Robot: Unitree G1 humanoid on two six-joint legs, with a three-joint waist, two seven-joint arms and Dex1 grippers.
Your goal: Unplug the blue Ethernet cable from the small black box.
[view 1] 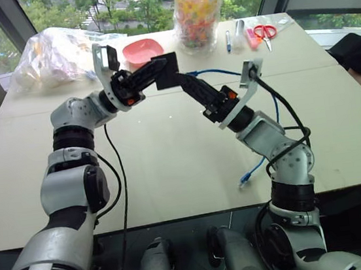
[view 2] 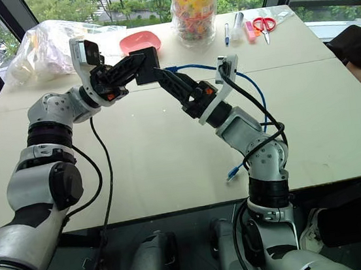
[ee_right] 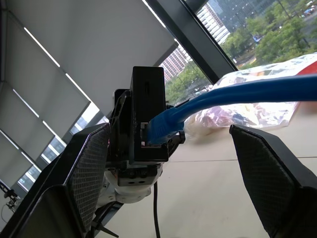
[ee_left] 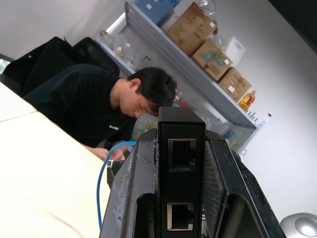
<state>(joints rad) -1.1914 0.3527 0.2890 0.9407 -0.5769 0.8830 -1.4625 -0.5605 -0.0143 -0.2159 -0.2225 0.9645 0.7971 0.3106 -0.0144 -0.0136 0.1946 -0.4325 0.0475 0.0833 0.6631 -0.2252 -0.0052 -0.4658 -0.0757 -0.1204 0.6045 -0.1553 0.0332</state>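
My left gripper (view 1: 158, 69) is shut on the small black box (view 1: 168, 70) and holds it up above the table's middle. In the left wrist view the box (ee_left: 181, 163) stands on edge between the fingers (ee_left: 132, 191), and two empty ports face the camera. The blue Ethernet cable (ee_right: 237, 94) is plugged into the box's other edge (ee_right: 147, 119). My right gripper (ee_right: 168, 127) stands open just to the right of the box, one finger (ee_right: 84, 168) on each side of the cable's plug and touching neither. From there the cable (view 1: 216, 73) runs under the right arm to a loose end (view 1: 244, 180) on the table.
At the table's far side stand a pink bowl (view 1: 142, 49), a jar of colourful pieces (view 1: 198, 11), a clear plastic bag (view 1: 58, 54), pens (view 1: 228, 40) and red scissors (view 1: 263, 31). A person in black (ee_left: 94, 104) sits at the table's right edge.
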